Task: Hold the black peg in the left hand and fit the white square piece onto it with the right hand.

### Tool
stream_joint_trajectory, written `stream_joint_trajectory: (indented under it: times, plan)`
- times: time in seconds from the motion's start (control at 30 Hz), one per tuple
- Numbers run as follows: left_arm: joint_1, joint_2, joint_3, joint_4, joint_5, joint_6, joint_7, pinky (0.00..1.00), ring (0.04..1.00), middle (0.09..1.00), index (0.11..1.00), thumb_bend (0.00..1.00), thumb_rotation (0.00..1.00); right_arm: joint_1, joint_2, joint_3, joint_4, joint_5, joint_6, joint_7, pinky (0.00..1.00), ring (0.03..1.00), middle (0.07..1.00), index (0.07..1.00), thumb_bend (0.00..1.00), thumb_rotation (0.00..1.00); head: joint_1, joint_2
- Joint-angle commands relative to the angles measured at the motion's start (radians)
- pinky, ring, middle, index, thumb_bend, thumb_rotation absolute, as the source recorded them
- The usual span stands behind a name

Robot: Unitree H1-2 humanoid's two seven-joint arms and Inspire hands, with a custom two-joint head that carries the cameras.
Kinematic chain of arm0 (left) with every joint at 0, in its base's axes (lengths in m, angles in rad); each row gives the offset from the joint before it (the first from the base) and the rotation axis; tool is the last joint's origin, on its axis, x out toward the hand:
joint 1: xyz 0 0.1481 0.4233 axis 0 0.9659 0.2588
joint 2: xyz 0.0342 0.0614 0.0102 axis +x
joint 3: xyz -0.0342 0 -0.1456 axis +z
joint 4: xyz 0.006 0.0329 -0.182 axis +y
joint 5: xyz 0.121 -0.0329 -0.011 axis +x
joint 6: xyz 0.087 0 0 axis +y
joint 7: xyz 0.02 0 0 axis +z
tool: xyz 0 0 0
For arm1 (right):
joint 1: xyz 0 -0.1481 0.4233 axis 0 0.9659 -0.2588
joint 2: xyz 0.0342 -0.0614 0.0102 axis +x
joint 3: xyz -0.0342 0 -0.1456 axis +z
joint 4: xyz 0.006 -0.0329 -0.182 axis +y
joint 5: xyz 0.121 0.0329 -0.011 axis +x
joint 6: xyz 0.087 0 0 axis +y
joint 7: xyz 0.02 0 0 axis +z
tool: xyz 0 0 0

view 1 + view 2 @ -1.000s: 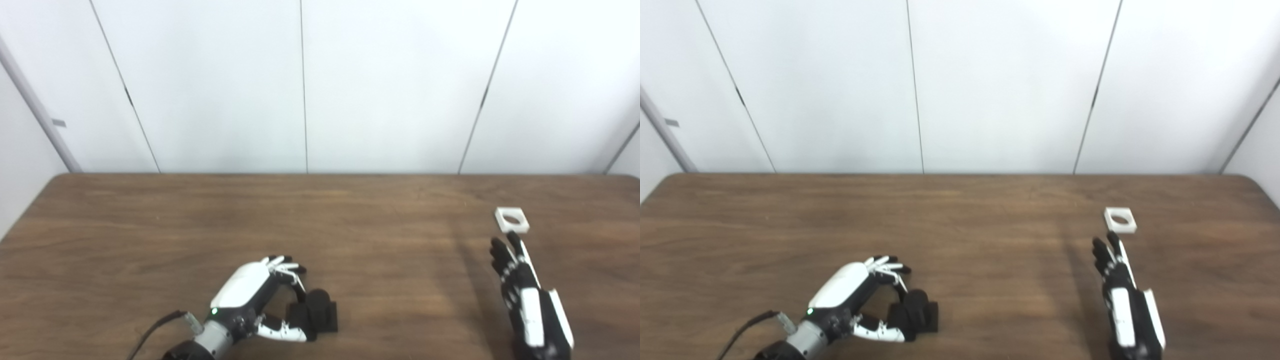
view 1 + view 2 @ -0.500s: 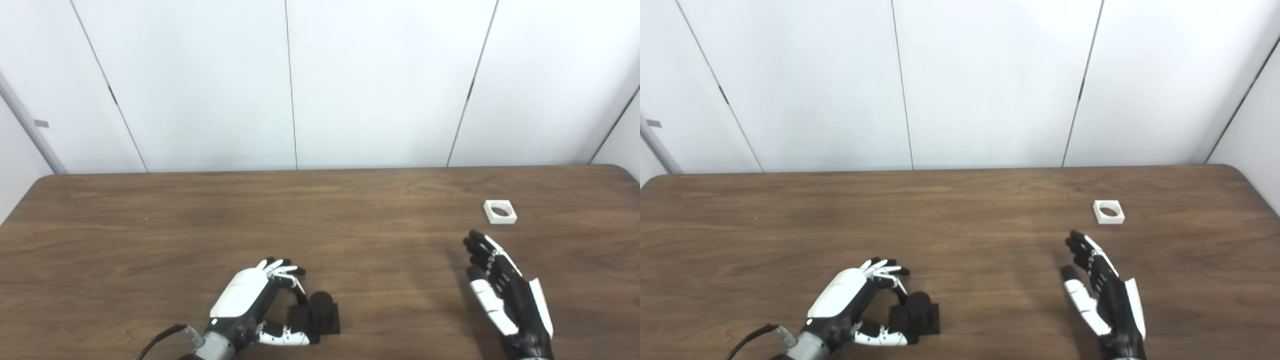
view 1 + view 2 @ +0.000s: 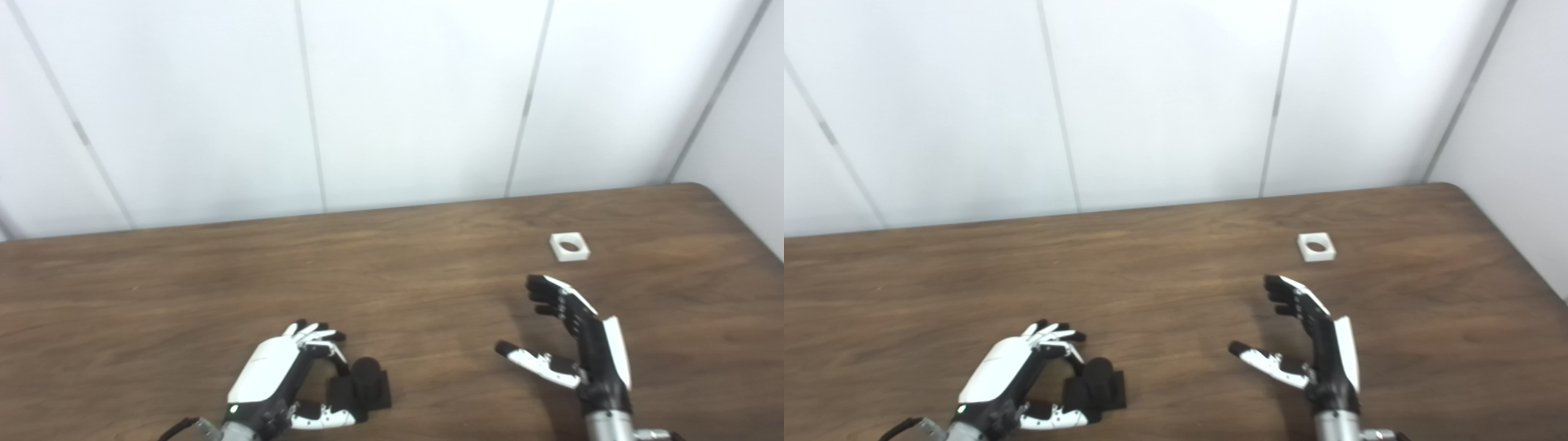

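Observation:
The black peg (image 3: 369,384) stands on its square base on the table near the front edge. My left hand (image 3: 275,380) lies just left of it. Its fingers (image 3: 318,335) curl over toward the peg and its thumb reaches the base from the front; the peg rests on the table. The white square piece (image 3: 569,247), with a round hole, lies flat at the far right. My right hand (image 3: 579,343) hovers open in front of and a little left of it, palm turned left, thumb spread wide, nothing in it.
The brown wooden table (image 3: 184,275) ends at a white panelled wall (image 3: 392,104) behind. Its right edge and rounded far right corner (image 3: 1464,190) are in view, close to the white piece.
The camera has swung right, so the whole scene has shifted left. My right hand has turned its palm left, spread its thumb and drawn slightly back from the white piece. The left hand has stayed by the peg.

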Motion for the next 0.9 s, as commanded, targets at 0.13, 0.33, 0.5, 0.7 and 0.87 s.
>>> stream_joint_trajectory:
  times: [0.13,0.33,0.5,0.7,0.87]
  plan:
    - [-0.013,0.030,0.006,0.062,0.011,0.004,-0.029,1.00,0.900,0.809,0.487,0.52,0.05,-0.012,-0.001,-0.003,-0.001,-0.063,0.082,-0.012,0.78,0.780,0.753,0.719,0.67,0.19,-0.051,-0.004]
    - [-0.013,0.038,0.012,0.071,0.007,-0.011,-0.035,1.00,0.889,0.799,0.486,0.52,0.05,-0.041,-0.048,-0.010,-0.093,-0.109,0.226,0.034,0.84,0.818,0.773,0.734,0.71,0.20,-0.107,-0.002]
    - [-0.011,0.044,0.020,0.068,0.000,-0.004,-0.047,1.00,0.895,0.801,0.486,0.52,0.05,-0.078,-0.102,-0.012,-0.155,-0.149,0.336,0.078,0.81,0.830,0.796,0.735,0.74,0.19,-0.142,0.004]
    - [-0.008,0.051,0.022,0.054,0.008,0.000,-0.054,1.00,0.888,0.800,0.486,0.52,0.05,-0.140,-0.193,-0.009,-0.193,-0.213,0.451,0.145,0.84,0.854,0.832,0.737,0.77,0.21,-0.165,0.011]
    - [-0.003,0.053,0.024,0.050,0.004,-0.003,-0.054,1.00,0.885,0.799,0.486,0.52,0.05,-0.201,-0.283,0.006,-0.186,-0.266,0.491,0.198,0.76,0.836,0.845,0.720,0.81,0.18,-0.180,0.019]
